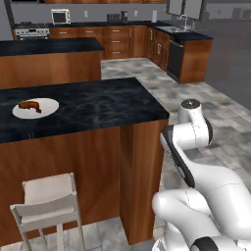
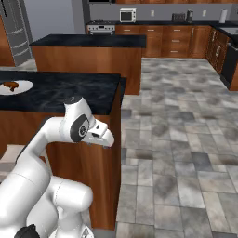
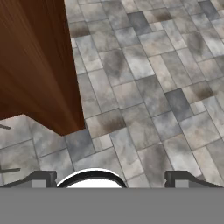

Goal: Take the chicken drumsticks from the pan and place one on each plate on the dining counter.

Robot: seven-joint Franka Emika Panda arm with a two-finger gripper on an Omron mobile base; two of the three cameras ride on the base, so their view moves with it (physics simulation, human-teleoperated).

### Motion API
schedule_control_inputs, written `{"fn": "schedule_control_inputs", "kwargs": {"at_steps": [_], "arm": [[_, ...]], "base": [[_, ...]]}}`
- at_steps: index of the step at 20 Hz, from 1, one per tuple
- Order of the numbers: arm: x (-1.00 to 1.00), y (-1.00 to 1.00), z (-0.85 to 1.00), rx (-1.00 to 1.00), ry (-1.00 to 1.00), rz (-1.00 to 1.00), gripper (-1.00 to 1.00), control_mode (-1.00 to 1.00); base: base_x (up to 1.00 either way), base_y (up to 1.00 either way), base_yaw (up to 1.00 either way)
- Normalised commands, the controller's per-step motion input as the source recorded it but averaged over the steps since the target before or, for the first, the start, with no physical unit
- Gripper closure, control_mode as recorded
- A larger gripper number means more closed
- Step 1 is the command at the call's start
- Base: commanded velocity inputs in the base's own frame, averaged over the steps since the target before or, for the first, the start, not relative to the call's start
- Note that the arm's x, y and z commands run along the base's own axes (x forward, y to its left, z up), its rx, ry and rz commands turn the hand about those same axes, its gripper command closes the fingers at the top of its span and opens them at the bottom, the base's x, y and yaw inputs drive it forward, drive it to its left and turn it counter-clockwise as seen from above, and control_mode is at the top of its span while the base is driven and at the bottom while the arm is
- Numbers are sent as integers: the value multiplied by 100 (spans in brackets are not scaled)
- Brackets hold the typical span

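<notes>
The dining counter (image 1: 98,105) is showing a black top veined with pale grey marbling over a reddish-brown wood-grain front. Near its left edge, a whitish plate (image 1: 46,109) is carrying a dark reddish-brown drumstick (image 1: 30,106). The floor (image 3: 148,87) is wearing mottled grey and brownish tiles. The stool (image 1: 46,196) is looking pale off-white.

- White arm (image 1: 196,162) folded low, elbow raised, forearm angled downward.
- In right base view, wrist (image 2: 95,132) tipped forward and down.
- Gripper (image 3: 111,179) aimed downward, jaws spread wide, nothing between them.
- Dark fingertips (image 3: 41,178) far apart in hand view.
</notes>
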Motion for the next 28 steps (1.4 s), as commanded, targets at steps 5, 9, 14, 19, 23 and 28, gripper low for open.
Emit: {"fn": "schedule_control_inputs", "kwargs": {"at_steps": [5,9,14,19,23,28], "arm": [[0,0,0,0,0,0,-100,100],[0,0,0,0,0,0,-100,100],[0,0,0,0,0,0,-100,100],[0,0,0,0,0,0,-100,100],[0,0,0,0,0,0,-100,100],[0,0,0,0,0,0,-100,100]], "base": [[11,-97,-12],[25,-95,-4],[66,-78,0],[97,-41,5],[100,-10,3],[100,-4,3]]}}
